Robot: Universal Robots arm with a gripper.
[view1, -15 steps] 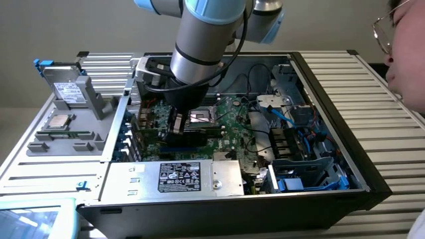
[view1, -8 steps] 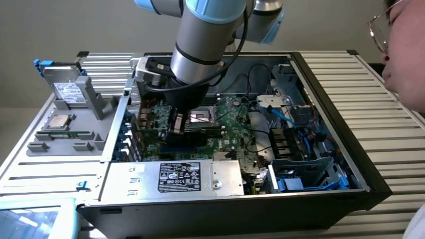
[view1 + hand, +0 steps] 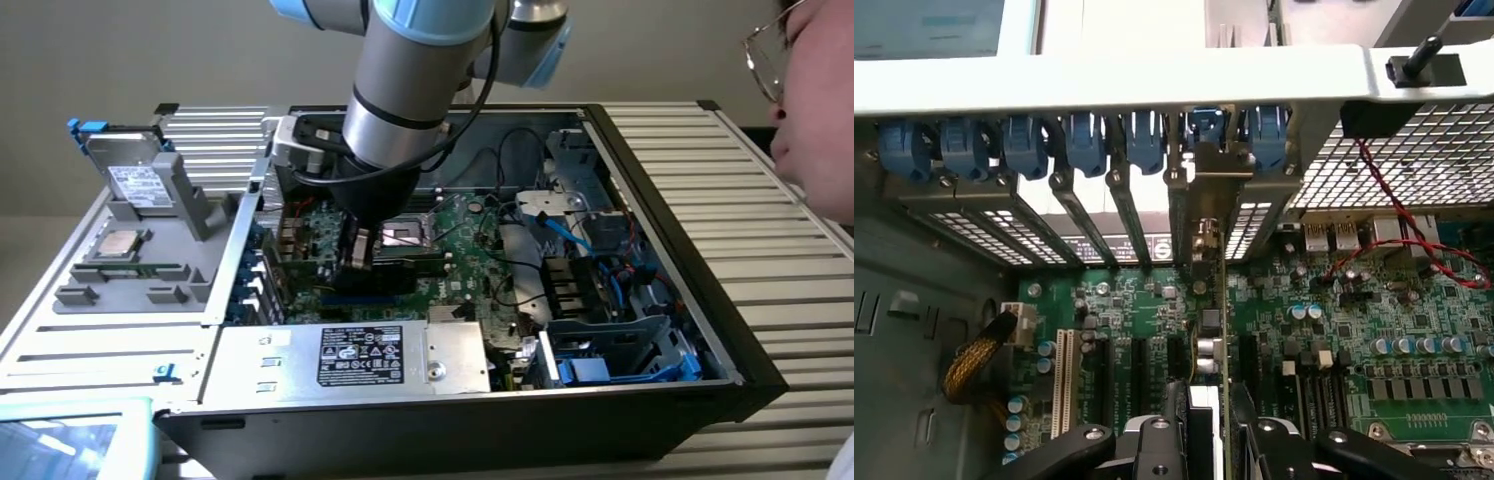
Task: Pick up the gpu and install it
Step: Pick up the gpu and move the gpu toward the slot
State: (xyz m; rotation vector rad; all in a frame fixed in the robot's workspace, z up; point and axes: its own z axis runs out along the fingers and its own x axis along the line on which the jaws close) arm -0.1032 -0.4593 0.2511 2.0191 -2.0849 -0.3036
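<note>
Reaching down from above, a thick grey and light-blue robot arm (image 3: pixel 400 90) is seen in the exterior view inside an open black desktop computer case (image 3: pixel 747 340) laid on its side on a white slatted table (image 3: pixel 774 180). Its black gripper (image 3: pixel 358 255) is held low over the large green motherboard (image 3: pixel 461 255), towards the exterior view's left side of the case and just beside the square processor socket (image 3: pixel 400 235). A silver power supply box with a black label (image 3: pixel 350 355) is set along the near wall of the case. Outside the case, at the exterior view's left, a grey plastic tray (image 3: pixel 80 295) is placed, with a silver hard drive (image 3: pixel 134 182) stood upright in it and a square processor chip (image 3: pixel 120 242) laid flat. Part of a person (image 3: pixel 817 110) is seen at the exterior view's upper right edge.

In the wrist view, the gpu, a thin green expansion card (image 3: pixel 1206 345), is seen edge-on and upright between the two black fingers (image 3: pixel 1164 440), which are closed against its two faces. Its metal bracket is lined up with the slot opening in the case's rear wall, below a row of blue plastic retention clips (image 3: pixel 1084 140) and beside slanted metal slot covers (image 3: pixel 1069 215). Whether its lower edge is seated in the motherboard slot cannot be told. A red wire (image 3: pixel 1394 215) is draped over the board on one side, and a yellow braided cable (image 3: pixel 969 365) is seen on the other
</note>
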